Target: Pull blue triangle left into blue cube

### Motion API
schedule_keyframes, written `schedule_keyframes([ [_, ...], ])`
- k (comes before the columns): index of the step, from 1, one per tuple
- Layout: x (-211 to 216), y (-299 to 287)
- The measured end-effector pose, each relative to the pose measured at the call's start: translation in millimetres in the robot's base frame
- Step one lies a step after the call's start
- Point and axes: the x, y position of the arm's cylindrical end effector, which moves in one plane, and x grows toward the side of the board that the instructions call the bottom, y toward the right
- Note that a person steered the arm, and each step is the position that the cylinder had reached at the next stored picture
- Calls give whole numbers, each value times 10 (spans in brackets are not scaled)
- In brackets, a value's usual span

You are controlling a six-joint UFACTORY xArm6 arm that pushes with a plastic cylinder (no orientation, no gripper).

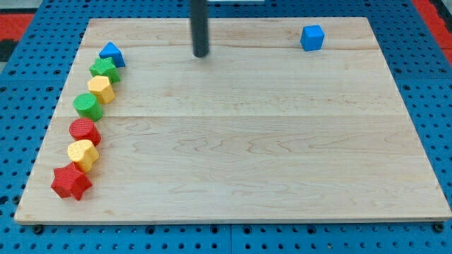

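The blue triangle (111, 53) lies near the board's upper left corner, at the top of a column of blocks. The blue cube (311, 37) sits alone near the board's top edge on the view's right. My tip (201, 54) rests on the board near the top edge, between the two. It is well to the right of the blue triangle and well to the left of the blue cube, touching neither.
Down the wooden board's (240, 155) left edge below the triangle run a green star-like block (104, 69), a yellow block (101, 88), a green round block (87, 106), a red round block (84, 131), a yellow block (82, 153) and a red star (70, 182).
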Motion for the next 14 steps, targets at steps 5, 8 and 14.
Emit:
schedule_keyframes([
  [5,321,-1951],
  [8,250,-1507],
  [14,-359,216],
])
